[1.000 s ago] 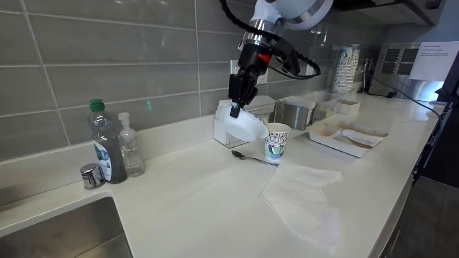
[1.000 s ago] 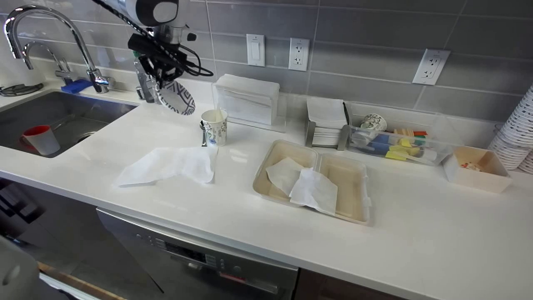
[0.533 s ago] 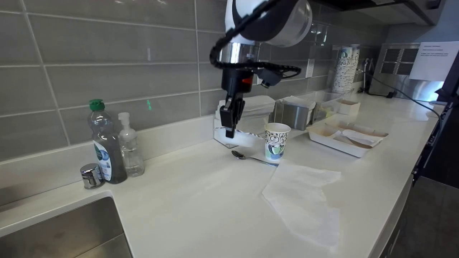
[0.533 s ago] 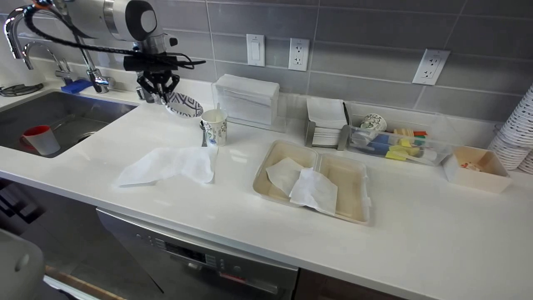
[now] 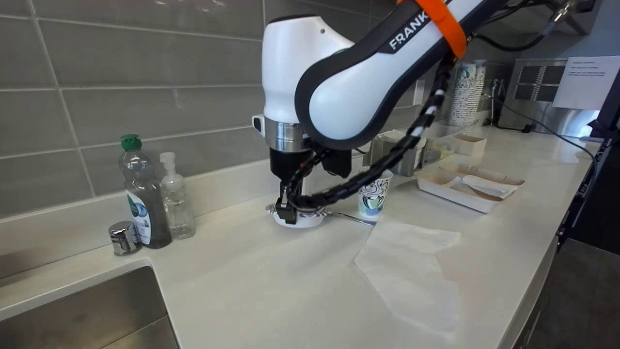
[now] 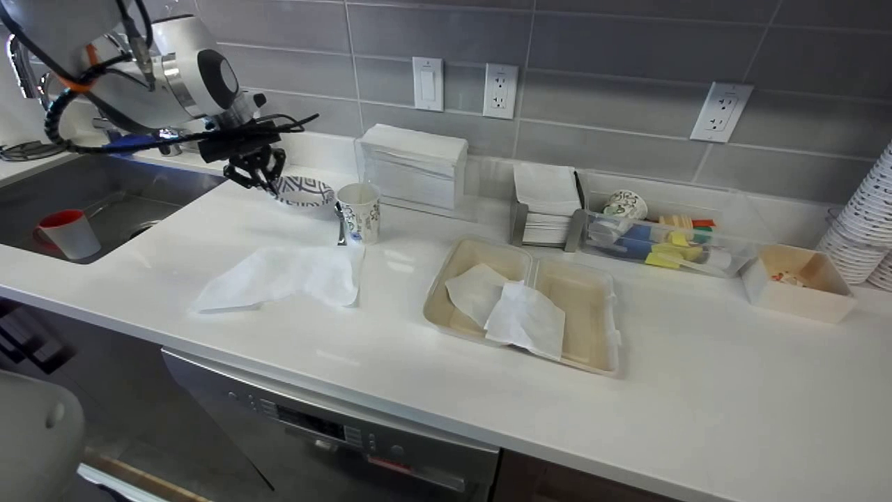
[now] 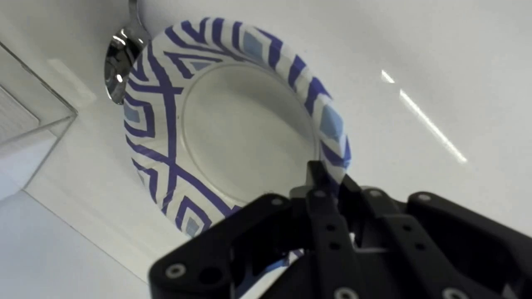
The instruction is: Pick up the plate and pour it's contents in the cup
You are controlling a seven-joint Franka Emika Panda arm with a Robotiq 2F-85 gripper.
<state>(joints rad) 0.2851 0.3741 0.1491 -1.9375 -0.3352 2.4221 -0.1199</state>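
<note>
Black and two-fingered, the hand (image 7: 331, 177) at left is clamped on the rim of a round, blue-and-white patterned paper plate (image 7: 245, 128), nearly level, on or just above the white surface (image 6: 697, 369). No contents show in it. To its right come a shiny metal spoon (image 6: 341, 224) and an upright white, teal-printed paper cup (image 5: 374, 198), its inside unreadable. Pouring looks done; releasing the plate probably remains.

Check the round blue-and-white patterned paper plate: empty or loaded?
Empty where visible: in the wrist view, the plate shows a bare white bottom; the jaws hide part of its rim.
</note>
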